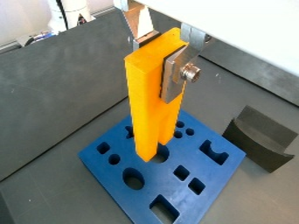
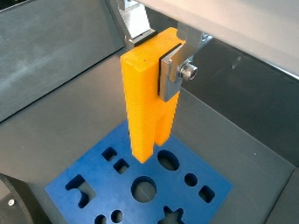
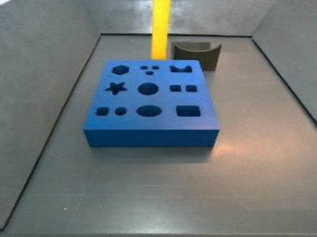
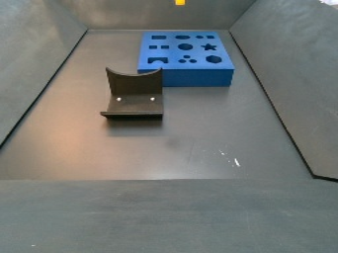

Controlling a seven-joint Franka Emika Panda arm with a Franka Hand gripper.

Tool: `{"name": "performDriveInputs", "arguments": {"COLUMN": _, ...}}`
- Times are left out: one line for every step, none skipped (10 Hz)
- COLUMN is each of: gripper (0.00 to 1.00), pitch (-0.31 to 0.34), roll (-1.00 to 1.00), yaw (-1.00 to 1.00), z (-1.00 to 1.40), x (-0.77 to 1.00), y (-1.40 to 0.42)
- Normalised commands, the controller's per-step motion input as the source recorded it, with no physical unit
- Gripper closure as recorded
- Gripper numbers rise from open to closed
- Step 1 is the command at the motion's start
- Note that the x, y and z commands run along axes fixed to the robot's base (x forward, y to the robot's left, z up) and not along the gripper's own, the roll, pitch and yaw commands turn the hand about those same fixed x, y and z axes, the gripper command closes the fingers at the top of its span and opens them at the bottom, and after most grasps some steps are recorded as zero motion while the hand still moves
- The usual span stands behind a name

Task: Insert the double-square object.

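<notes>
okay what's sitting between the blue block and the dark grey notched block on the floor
Nothing: in a side view, only bare dark floor separates the blue block from the dark grey block. The hand holds the double-square object upright above the blue block.

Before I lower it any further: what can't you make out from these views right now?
- Pincer: above the frame in both side views; only the yellow-orange bar hangs into view.
- Bar's forked tip: not clear in either side view.
- Blue block holes behind the bar: covered in both wrist views.
- Bar in a side view: a sliver at the edge.
- Dark grey notched block: partly cropped.
</notes>
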Motion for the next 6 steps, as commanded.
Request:
{"name": "performDriveInputs", "arguments": {"gripper": 1.00, "pitch": 0.000, "roll": 0.00, "yaw": 0.00, "z": 0.05, "x": -0.02, "y": 0.00}}
{"name": "performDriveInputs", "arguments": {"gripper": 1.00, "pitch": -0.013, "roll": 0.00, "yaw": 0.00, "z": 0.00, "x": 0.00, "y": 0.00}}
{"name": "performDriveInputs", "arguments": {"gripper": 1.00, "pitch": -0.009, "roll": 0.05, "yaw": 0.00, "z": 0.00, "x": 0.00, "y": -0.08}}
{"name": "performDriveInputs", "arguments": {"gripper": 1.00, "pitch": 0.000, "roll": -0.04, "yaw": -0.01, "z": 0.00, "x": 0.00, "y": 0.17}}
{"name": "performDriveInputs", "arguments": {"gripper": 1.00, "pitch": 0.000, "roll": 0.00, "yaw": -0.31, "z": -0.09, "x": 0.40, "y": 0.43}}
{"name": "performDriveInputs", "arguments": {"gripper": 1.00, "pitch": -0.003, "roll": 0.00, "yaw": -0.72, "z": -0.14, "x": 0.51, "y": 0.30}}
